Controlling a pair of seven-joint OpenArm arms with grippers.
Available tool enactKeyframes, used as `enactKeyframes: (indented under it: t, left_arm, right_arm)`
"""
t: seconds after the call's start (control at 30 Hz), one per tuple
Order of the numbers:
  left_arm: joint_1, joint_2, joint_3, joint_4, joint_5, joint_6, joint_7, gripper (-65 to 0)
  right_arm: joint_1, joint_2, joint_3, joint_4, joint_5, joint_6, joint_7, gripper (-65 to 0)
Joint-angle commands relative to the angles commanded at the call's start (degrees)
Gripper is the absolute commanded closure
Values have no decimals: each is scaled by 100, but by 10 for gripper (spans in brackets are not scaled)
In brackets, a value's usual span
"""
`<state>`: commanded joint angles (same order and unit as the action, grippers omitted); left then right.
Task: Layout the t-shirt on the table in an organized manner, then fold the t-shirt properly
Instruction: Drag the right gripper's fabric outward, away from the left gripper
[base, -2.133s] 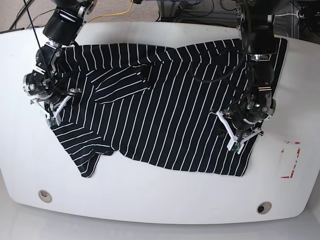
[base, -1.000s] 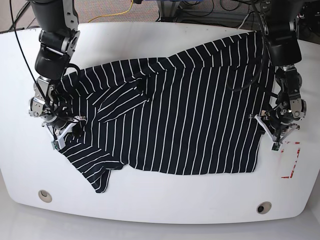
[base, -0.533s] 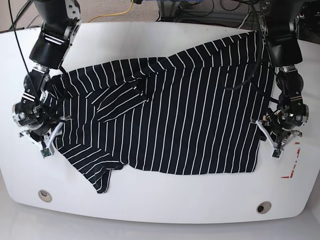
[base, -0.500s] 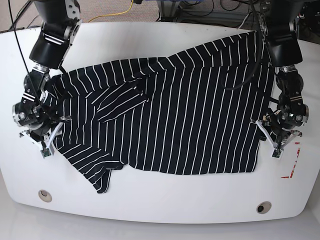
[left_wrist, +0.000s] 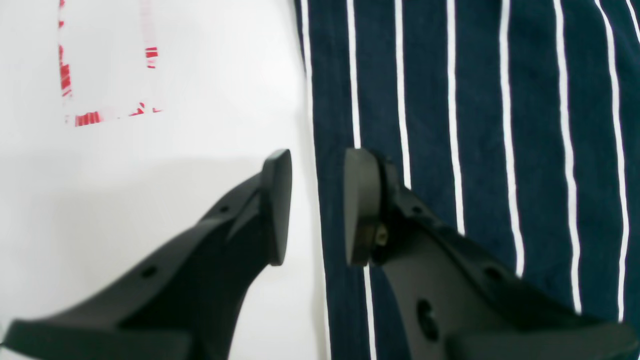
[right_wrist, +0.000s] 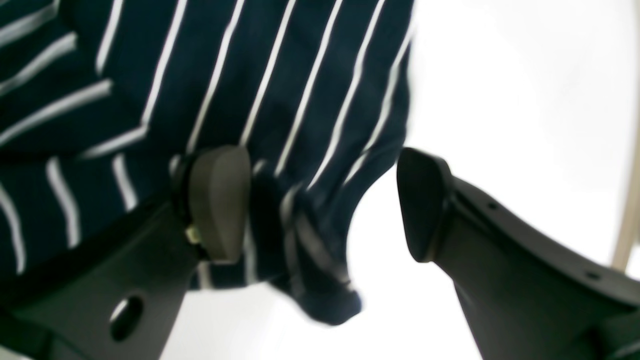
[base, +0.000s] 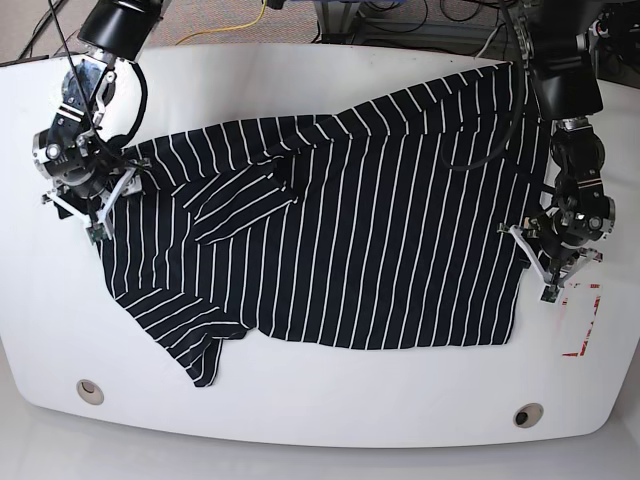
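**Desk surface status**

The black, white-striped cloth t-shirt (base: 340, 220) lies spread on the glossy white desk (base: 320, 400). Left hand (left_wrist: 317, 207), spread, straddles its hem beside the red rectangular mark (base: 582, 318). Right hand (right_wrist: 325, 205), spread, straddles its opposite edge.

No readable text, label, brand or number anywhere in view

The t-shirt (base: 340, 220) lies spread across the worktop's (base: 320, 420) middle; a claw stands at each side edge of it.
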<state>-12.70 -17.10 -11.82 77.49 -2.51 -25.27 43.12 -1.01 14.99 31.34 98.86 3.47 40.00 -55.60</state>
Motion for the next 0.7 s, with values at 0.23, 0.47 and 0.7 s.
enactKeyframes:
  t: [0.23,0.47,0.7]
  left_arm:
    - [53,-9,-18,0,0,0,0,-160]
    - [62,-9,-18,0,0,0,0,-160]
    - [62,-9,-9,0,0,0,0,-160]
  right_arm:
    - [-114,0,141,-79,105,0,-9,-377]
    - [-158,9,176,-246,79,0,-26,0]
    - [-466,0,325,-123,105,0,-44,-29]
